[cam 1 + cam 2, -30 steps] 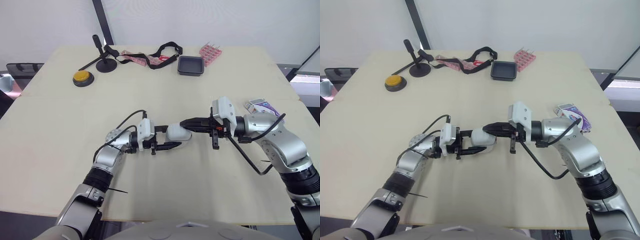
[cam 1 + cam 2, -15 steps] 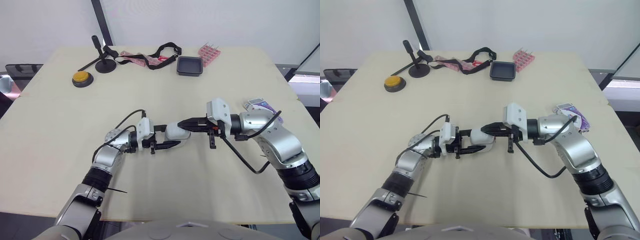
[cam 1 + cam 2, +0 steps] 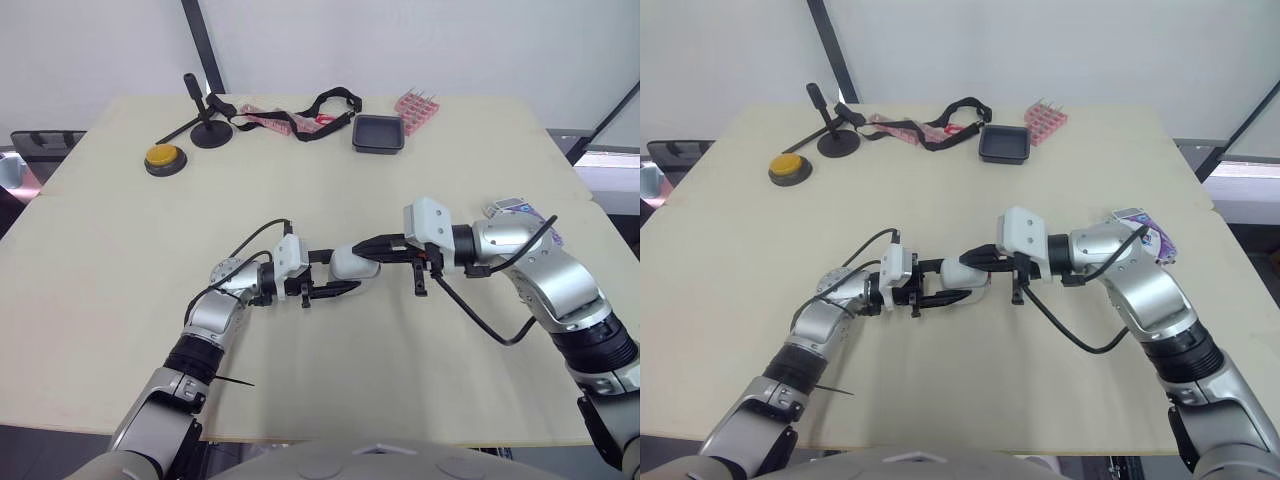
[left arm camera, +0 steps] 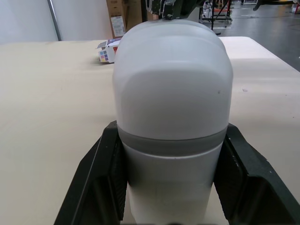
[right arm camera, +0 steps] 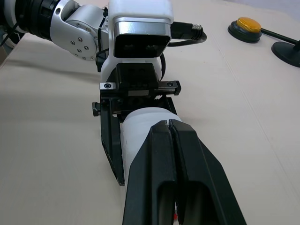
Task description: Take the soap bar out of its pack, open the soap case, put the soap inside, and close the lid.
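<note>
Soap case (image 4: 172,79), clamped at its sides by your left gripper (image 3: 350,272), looks light and slippery; press on its lid with your closed, empty right gripper (image 5: 167,125).

- The left arm reaches toward the middle; the left gripper (image 3: 350,274) squeezes the soap case (image 4: 172,93) between its fingers.
- The right arm bends in; the right gripper (image 3: 362,244) has its fingers pressed together.

Beige table (image 3: 120,300), far side, left to right:
- yellow push button (image 3: 161,156) on a dark base
- black stand (image 3: 210,130) with round foot and tilted handle, just beside the button
- black strap (image 3: 298,130) lying looped over a flat pink packet (image 3: 262,117)
- black square tray (image 3: 379,133)
- pink rack (image 3: 419,104), near the tray
</note>
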